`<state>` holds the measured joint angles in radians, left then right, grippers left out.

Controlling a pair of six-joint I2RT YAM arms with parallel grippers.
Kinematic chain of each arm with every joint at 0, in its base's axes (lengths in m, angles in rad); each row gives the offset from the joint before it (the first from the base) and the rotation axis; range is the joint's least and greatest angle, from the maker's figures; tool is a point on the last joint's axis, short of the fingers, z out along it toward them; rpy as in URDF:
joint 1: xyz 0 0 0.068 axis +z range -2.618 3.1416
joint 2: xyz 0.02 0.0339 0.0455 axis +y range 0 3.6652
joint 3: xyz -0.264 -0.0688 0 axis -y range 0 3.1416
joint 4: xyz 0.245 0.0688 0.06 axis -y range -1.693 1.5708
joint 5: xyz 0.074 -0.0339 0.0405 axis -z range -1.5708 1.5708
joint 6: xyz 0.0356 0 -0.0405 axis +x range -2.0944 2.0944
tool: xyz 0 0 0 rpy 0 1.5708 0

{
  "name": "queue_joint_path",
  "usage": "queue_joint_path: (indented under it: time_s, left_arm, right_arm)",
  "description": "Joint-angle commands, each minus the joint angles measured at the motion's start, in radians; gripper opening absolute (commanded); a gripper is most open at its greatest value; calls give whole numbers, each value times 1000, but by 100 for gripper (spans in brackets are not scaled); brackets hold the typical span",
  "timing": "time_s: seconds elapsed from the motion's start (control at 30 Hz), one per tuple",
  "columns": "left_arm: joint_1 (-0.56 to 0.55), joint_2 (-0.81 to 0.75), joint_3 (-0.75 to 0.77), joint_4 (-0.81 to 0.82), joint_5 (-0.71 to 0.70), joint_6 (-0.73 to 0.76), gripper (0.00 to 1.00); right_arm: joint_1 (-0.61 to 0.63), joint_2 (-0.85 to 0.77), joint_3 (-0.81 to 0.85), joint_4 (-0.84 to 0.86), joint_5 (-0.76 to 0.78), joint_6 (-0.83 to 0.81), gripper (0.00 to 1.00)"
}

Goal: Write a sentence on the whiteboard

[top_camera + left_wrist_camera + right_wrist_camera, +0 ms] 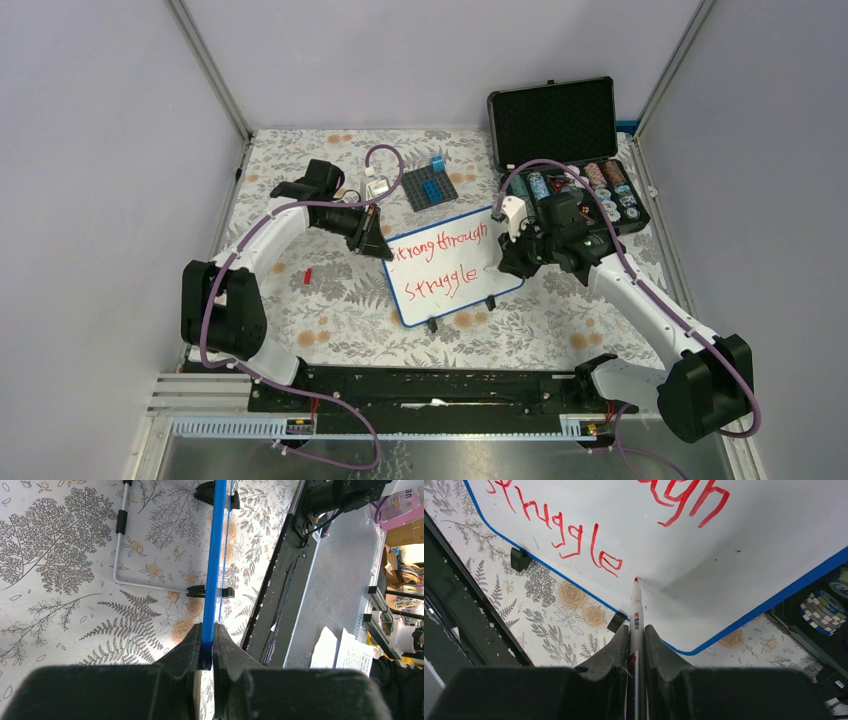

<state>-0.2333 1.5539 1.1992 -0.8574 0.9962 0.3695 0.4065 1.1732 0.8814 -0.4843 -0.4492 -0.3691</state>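
- The whiteboard (450, 265) sat mid-table on the floral cloth, a bit skewed, between the two arms. It had "Strong through struggle" on it in red.
- The left gripper (375, 235) was at the board's left edge. In the wrist view its fingers (192, 645) were pinched tight on the thin blue rim.
- The right gripper (515, 245) was over the board's right side, clamped snug around a marker (636, 605). The red tip was right at the white surface, just past the last "e". Honestly couldn't tell if it was actually touching.
- A black case (570, 150) was in the far right corner, lid standing open with foam lining. The lower half was packed with rows of poker chips (600, 185) in mixed colours.
- A dark brick plate (430, 187) lay just beyond the board with blue bricks on it.
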Motion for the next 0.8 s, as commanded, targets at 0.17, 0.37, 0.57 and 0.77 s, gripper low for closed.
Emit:
queue_joint_path:
  time_s: [0.17, 0.37, 0.57, 0.77]
  left_arm:
    - [-12, 9, 19, 31, -65, 45, 0]
    - [-12, 1, 13, 30, -68, 47, 0]
    - [-12, 0, 8, 30, -69, 51, 0]
    - [-12, 5, 10, 30, -68, 53, 0]
  right_arm:
    - [-11, 6, 44, 57, 24, 34, 0]
    - [-11, 23, 47, 81, 0, 46, 0]
    - [-11, 40, 54, 97, -24, 58, 0]
    - [-9, 47, 44, 92, -45, 50, 0]
